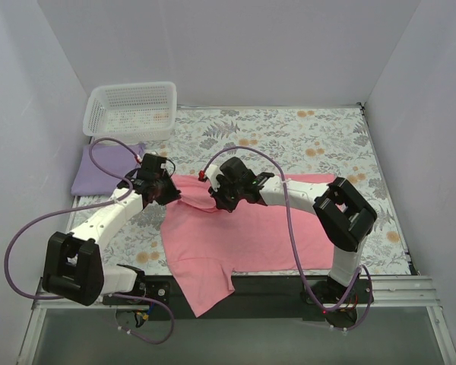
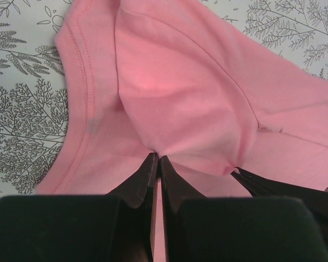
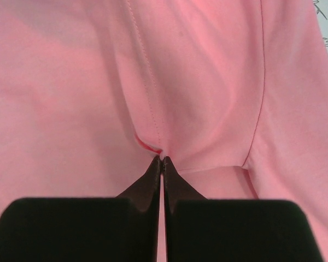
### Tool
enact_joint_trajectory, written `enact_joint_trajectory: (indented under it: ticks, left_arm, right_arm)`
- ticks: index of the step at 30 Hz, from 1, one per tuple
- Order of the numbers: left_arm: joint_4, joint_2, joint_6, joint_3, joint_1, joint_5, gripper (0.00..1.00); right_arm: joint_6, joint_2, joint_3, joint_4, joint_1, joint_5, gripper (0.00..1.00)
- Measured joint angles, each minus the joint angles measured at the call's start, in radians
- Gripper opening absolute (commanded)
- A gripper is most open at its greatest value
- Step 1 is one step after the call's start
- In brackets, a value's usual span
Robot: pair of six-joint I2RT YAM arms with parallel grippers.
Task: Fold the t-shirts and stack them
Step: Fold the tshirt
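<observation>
The left gripper (image 2: 157, 158) and right gripper (image 3: 162, 159) are each pinching shut on a pleat of the pink shirt (image 1: 235, 236), which is lying across the middle of the table (image 1: 319, 144). The purple shirt (image 1: 99, 171) is sitting far left. A square fold is calling for both moving evenly, keeping the cloth taut between them.

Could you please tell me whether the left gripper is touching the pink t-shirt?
Touching. The left wrist view shows the left gripper closed on a pinched fold of the pink t-shirt, with no gap.
</observation>
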Motion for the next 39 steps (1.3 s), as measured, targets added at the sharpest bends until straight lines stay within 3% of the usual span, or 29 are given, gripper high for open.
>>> enact_joint_trajectory:
  ticks: [11, 21, 23, 25, 28, 29, 32, 39]
  left_arm:
    - [-0.07, -0.106, -0.047, -0.01, -0.033, -0.012, 0.0]
    - [-0.089, -0.159, -0.074, -0.138, -0.047, -0.018, 0.01]
    - [-0.089, -0.159, -0.08, -0.165, -0.047, -0.021, 0.05]
    - [-0.088, -0.16, -0.088, -0.181, -0.047, -0.025, 0.1]
    - [-0.087, -0.165, -0.1, -0.187, -0.047, -0.033, 0.3]
    - [-0.085, -0.173, -0.106, -0.187, -0.047, -0.038, 0.44]
    - [-0.076, -0.216, -0.12, -0.186, -0.047, -0.062, 0.59]
    - [-0.016, -0.195, -0.107, -0.126, -0.018, -0.127, 0.66]
  right_arm:
    - [-0.034, -0.024, 0.0, -0.037, 0.0, 0.0, 0.01]
    - [-0.05, -0.013, 0.003, -0.069, 0.0, -0.038, 0.03]
    - [-0.051, 0.006, 0.01, -0.082, 0.0, -0.05, 0.11]
    - [-0.051, 0.026, 0.019, -0.099, 0.0, -0.062, 0.26]
    - [-0.058, 0.043, 0.024, -0.129, 0.0, -0.071, 0.38]
    - [-0.061, 0.043, 0.024, -0.142, 0.0, -0.069, 0.4]
    - [-0.054, 0.038, 0.024, -0.165, 0.0, -0.033, 0.46]
    - [0.016, -0.137, -0.025, -0.194, -0.069, 0.12, 0.48]
